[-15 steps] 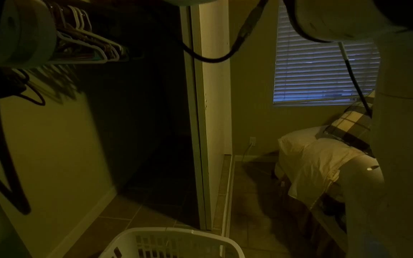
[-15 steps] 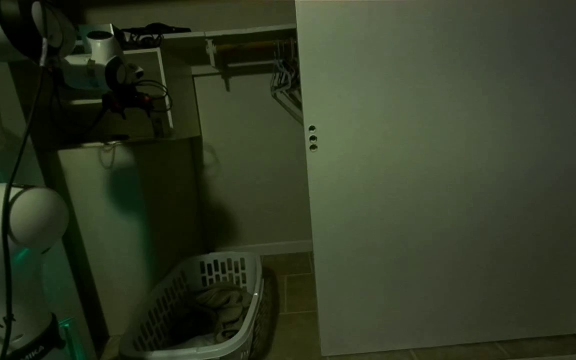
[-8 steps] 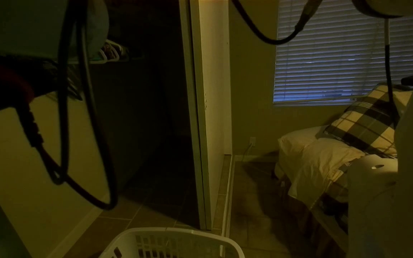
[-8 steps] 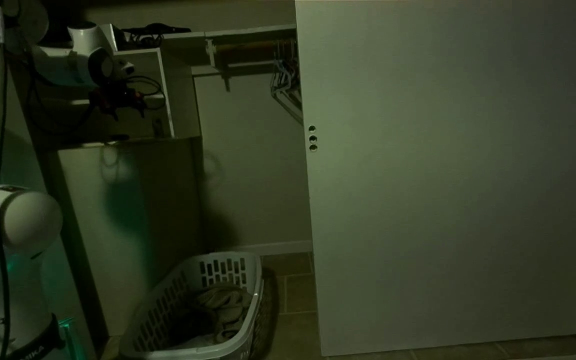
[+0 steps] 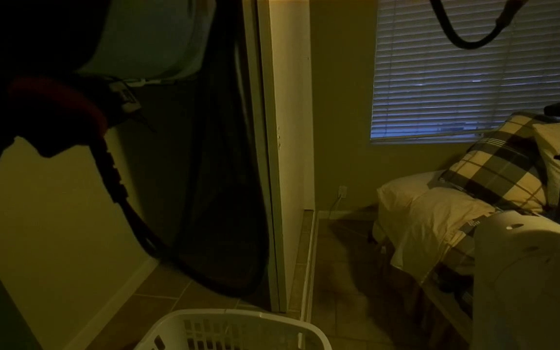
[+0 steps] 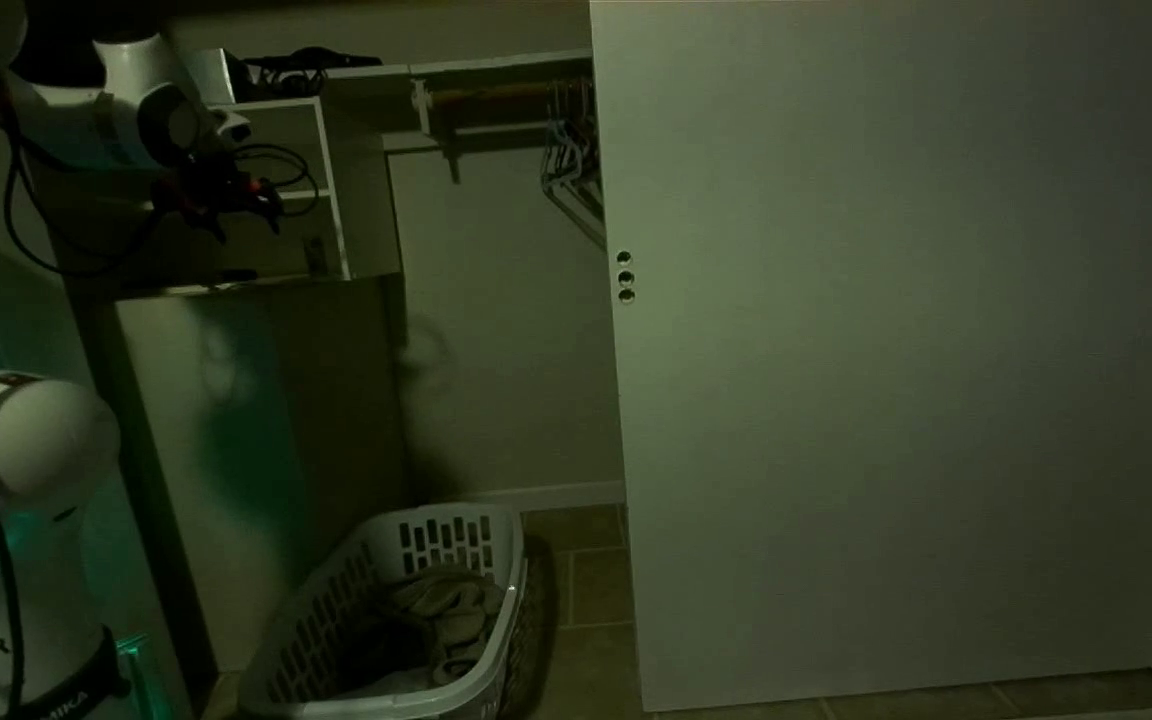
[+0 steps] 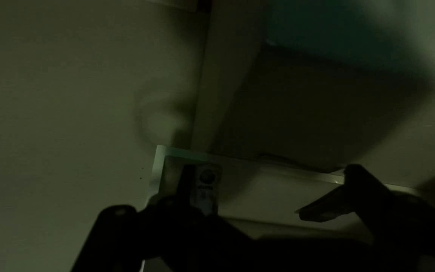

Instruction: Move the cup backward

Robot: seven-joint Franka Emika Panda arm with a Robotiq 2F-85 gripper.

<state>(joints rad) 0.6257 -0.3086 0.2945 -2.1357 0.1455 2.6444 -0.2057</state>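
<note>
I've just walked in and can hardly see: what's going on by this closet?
A white, jointed robot arm holds its black gripper open in front of a pale, boxy shelf unit, grasping nothing that I can see. In the wrist view, a small pale object with dark markings seems to sit in the unit; it is too dark to tell whether that is the cup meant to go backward. Below stands a white, slotted plastic laundry basket with crumpled cloth inside.

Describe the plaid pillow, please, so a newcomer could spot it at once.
In an exterior view, find the slatted window blinds. Below them in the picture is the bed. On it rests the plaid pillow, its dark and cream checks setting it apart from the plain pale pillow beside it.
</note>
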